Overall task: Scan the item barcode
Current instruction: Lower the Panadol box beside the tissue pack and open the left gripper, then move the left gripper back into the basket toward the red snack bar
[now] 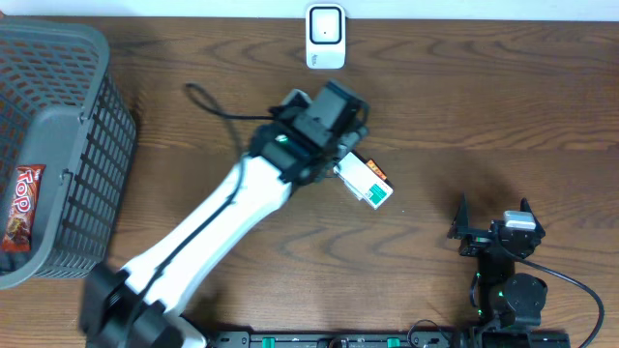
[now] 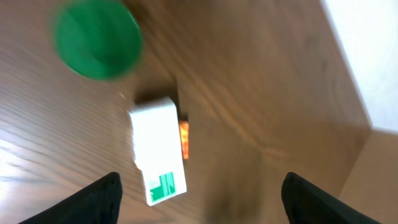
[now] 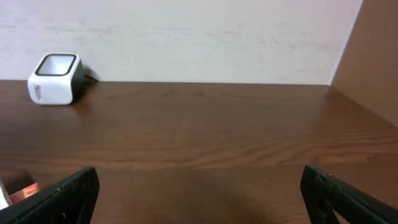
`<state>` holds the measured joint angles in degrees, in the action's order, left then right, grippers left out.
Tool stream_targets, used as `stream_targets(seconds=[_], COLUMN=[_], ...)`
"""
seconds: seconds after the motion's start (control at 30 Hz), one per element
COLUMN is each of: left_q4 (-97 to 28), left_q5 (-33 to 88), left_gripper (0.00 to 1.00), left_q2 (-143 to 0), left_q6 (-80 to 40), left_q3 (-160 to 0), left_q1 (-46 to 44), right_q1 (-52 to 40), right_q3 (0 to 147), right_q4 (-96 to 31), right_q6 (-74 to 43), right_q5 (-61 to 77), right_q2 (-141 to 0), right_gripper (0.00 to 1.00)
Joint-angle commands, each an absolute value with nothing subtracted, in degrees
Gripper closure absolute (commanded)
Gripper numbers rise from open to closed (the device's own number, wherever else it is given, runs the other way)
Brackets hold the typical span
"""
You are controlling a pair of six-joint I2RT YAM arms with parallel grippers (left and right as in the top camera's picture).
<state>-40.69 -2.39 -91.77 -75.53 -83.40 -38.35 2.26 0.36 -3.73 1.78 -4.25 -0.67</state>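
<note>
My right tool (image 1: 495,224) is closest to me, fingers wide apart and holding nothing. Further out, the white box (image 2: 155,149) lies on the worktop (image 1: 464,106) under my left tool (image 2: 200,196), whose fingers are apart too and not touching it. The grey basket (image 1: 58,126) holds a red snack bar (image 1: 21,208). The scanner (image 1: 325,35) stands farthest away.

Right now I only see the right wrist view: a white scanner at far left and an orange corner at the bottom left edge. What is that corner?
Observer: A small white box with green and orange ends, lying flat on the table.
Operator: Is it held?
Observer: No. The left fingers stand open over it, not touching.
Operator: Any other items?
Observer: One red snack bar in the grey basket at far left, and a round green item on the table near the white box.
</note>
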Motion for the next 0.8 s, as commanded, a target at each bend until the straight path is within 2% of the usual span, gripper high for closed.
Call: stream_targets(seconds=[0.0,0.33,0.63,0.77], left_q4=[-43.11,-44.18,-42.98,-44.69], left_q5=[-9.43,-9.69,-9.76,-9.37], left_gripper=[0.16,0.16,0.15,0.09], left_q2=[-87.44,-73.06,-63.92,-65.58], left_q6=[-71.92,-61.01,-56.07,-55.92], left_q3=[-84.31,-84.33,-85.76,-85.76], left_q1=[-35.09,-19.07,4.19,16.34], right_q1=[1.72,1.72,1.72,1.72], right_q3=[0.32,0.32,0.32,0.32], right_q4=[-4.03,-4.03,-4.03,-4.03], right_q6=[2.22,2.22,2.22,2.20], right_q5=[-4.01,-4.01,-4.01,-4.01], right_q2=[-0.27,-0.27,-0.27,-0.27], right_gripper=[0.01,0.01,0.01,0.01])
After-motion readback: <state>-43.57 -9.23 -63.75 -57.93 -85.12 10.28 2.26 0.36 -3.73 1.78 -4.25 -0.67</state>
